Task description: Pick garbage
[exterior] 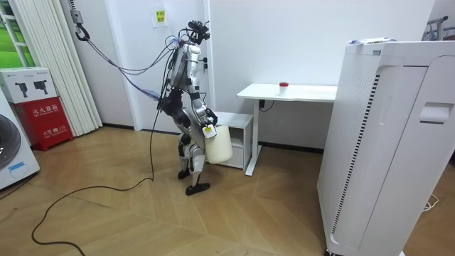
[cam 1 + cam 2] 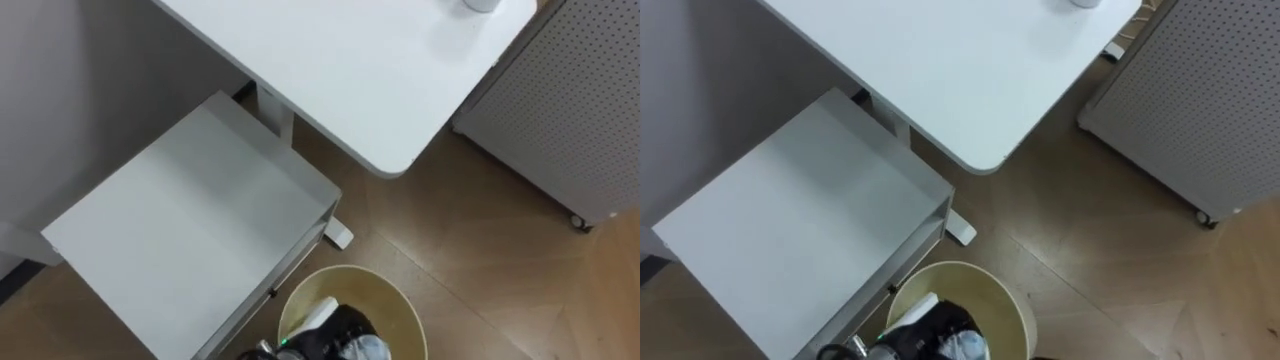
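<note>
Left hand sits in waste bin mouth at 6 o'clock; it grips something. Cabinet edge just beside at 9, bench corner at 12, open floor at 3.

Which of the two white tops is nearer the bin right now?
The low cabinet: its front corner sits right beside the bin. The taller desk lies further off, beyond the cabinet.

The bin was positioned before the shelf unit, which was set left of the desk; a perforated panel was placed right.
</note>
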`<state>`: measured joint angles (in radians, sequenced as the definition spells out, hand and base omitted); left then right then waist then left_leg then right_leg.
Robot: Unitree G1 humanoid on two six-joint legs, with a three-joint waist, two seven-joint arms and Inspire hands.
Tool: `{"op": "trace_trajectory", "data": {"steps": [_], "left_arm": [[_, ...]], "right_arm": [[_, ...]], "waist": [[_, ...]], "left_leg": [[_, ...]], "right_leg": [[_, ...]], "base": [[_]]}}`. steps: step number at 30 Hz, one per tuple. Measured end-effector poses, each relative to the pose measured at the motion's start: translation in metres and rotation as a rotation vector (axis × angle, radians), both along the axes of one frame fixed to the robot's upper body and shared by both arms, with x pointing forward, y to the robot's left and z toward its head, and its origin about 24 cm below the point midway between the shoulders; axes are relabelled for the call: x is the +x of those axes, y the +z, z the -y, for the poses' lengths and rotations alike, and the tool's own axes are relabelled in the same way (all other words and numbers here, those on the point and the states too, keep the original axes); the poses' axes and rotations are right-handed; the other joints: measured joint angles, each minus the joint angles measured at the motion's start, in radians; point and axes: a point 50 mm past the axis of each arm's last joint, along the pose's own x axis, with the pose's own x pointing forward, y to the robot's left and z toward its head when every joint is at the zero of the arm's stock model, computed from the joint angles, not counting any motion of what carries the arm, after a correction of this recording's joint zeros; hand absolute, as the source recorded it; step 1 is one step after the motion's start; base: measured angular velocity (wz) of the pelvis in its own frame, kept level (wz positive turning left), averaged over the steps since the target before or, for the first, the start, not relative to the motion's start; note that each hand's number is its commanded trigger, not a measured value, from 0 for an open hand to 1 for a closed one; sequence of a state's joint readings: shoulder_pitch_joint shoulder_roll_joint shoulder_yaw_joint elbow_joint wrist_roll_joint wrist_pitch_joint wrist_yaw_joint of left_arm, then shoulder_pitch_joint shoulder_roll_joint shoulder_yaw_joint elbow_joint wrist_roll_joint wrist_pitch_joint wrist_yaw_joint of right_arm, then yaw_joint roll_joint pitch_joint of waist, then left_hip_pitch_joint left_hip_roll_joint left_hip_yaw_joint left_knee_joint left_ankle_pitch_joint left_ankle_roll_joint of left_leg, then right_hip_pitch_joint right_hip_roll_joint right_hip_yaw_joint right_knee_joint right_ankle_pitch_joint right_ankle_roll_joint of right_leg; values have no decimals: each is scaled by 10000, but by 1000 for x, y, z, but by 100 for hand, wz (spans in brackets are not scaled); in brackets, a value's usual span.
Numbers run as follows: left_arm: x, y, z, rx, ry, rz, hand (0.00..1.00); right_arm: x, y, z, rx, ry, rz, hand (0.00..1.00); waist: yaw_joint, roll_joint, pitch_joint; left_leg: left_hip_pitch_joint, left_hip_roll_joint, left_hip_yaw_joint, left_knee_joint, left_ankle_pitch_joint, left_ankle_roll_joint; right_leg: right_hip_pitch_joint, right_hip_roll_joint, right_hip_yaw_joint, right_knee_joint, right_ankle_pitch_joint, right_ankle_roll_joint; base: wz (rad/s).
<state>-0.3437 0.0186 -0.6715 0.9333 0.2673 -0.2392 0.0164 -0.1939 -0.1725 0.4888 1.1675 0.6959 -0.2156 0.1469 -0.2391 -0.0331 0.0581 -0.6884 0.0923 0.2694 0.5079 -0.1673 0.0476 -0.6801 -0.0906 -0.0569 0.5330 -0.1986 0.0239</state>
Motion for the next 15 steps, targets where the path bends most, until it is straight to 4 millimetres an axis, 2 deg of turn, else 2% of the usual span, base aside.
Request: {"op": "trace_trajectory", "data": {"steps": [1, 2, 3, 15], "left_arm": [[-1, 0, 0, 1, -7, -27, 93], [-1, -1, 0, 4, -66, -77, 76], [-2, -1, 0, -6, -83, -95, 0], [-8, -2, 2, -75, -342, -150, 0]], "right_arm": [[-1, -1, 0, -13, 6, -27, 100], [-2, -2, 0, 3, 6, -84, 100], [-3, -2, 0, 7, -10, -123, 100], [-6, -4, 3, -34, -241, -264, 100]], "waist": [[0, -14, -9], [-4, -40, -26], [-5, -61, -40], [23, -64, -54]], "left_leg": [[12, -1, 2, -25, 10, 1], [31, -1, 17, -78, 40, 7], [32, -1, 30, -87, 44, 8], [7, -9, 19, -142, 57, 16]], "right_leg": [[0, -9, -1, -3, 4, 0], [0, -22, 0, -24, 22, 1], [5, -16, 1, -53, 41, -2], [36, 18, -4, -211, 105, 11]], "base": [[0], [0], [0], [0]]}}
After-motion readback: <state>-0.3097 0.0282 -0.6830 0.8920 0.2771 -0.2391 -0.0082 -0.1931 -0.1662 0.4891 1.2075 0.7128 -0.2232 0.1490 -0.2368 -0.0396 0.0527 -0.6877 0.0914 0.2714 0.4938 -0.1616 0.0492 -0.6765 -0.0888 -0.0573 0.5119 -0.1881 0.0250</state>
